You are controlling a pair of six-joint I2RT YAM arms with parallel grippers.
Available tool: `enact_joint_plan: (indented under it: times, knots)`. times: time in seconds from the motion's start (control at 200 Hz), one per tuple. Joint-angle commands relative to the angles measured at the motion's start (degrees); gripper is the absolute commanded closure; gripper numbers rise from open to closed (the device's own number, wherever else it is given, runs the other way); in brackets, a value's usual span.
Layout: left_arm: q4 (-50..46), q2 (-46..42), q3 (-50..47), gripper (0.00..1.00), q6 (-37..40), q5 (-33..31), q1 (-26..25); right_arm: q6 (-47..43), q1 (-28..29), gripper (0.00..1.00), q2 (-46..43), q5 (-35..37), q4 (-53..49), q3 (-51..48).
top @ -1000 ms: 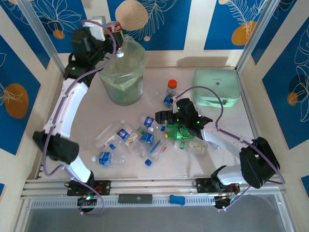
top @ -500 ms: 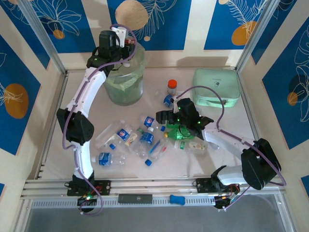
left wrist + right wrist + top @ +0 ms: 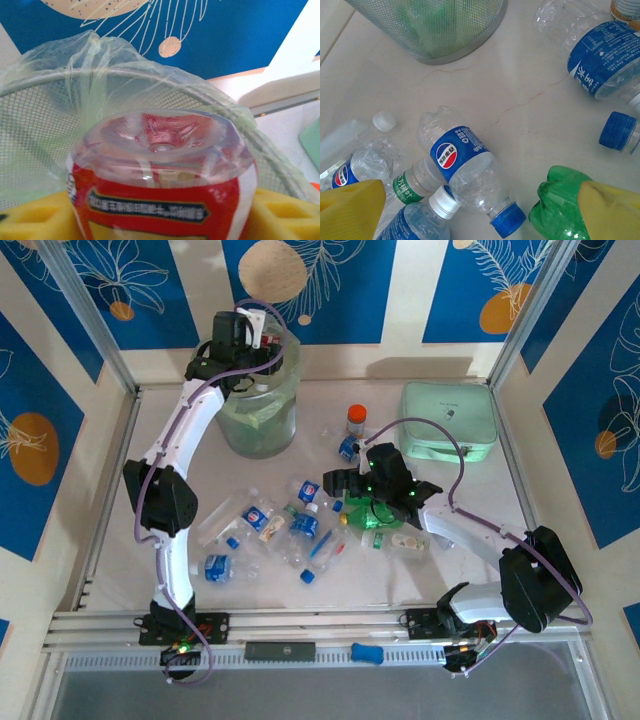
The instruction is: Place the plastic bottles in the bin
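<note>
Drop step, above the bin [image 3: 258,410].
Hung the left hand [image 3: 243,333] over the rim, yellow pads [image 3: 30,217] pressed to both sides of a red-labelled bottle [image 3: 160,165]. Spread the right hand [image 3: 480,215] wide above clear bottles [image 3: 465,165] lying on the bench [image 3: 485,85], with a green bottle [image 3: 559,205] below one pad. Called next, probably, for a release well inside the liner, then a closing on the green one.

The left arm [image 3: 165,470] stretches up the left side of the overhead view, the left gripper [image 3: 248,335] at upper left-centre. Its yellow fingers [image 3: 35,215] flank a bottle [image 3: 160,165], but the grip is unclear. The right arm [image 3: 470,530] bends low toward mid-frame, the right gripper [image 3: 352,498] spread wide.
</note>
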Motion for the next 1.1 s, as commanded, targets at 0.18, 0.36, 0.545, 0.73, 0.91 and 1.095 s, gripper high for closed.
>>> enact_joint_plan:
  times: [0.18, 0.36, 0.545, 0.73, 0.91, 1.095]
  knots:
    - [-0.3, -4.7, -0.9, 0.0, -1.0, 0.3, -0.2, 0.2, 0.0, 0.01, -1.2, 1.4, -1.2, 0.6]
    - [3.5, -12.0, -8.2, 0.01, -3.6, 3.2, -0.3, -0.4, -0.3, 0.01, -1.5, 3.5, -4.8, 2.1]
    - [11.3, -23.8, -22.9, 0.01, -9.0, 11.6, -0.6, -4.4, -2.9, 0.01, -0.6, 6.1, -12.5, 6.3]
    - [22.5, -37.9, -43.5, 0.01, -13.5, 15.2, -1.7, -13.3, -7.0, 0.01, 3.0, 2.8, -21.3, 13.7]
    - [28.8, -49.1, -62.6, 0.01, -19.1, 13.8, -1.9, -19.3, -9.8, 0.01, 10.3, -2.5, -29.9, 23.9]
    - [35.9, -56.1, -78.6, 0.0, -27.2, 13.1, -1.9, -24.1, -10.4, 0.01, 20.9, -2.9, -35.7, 33.9]
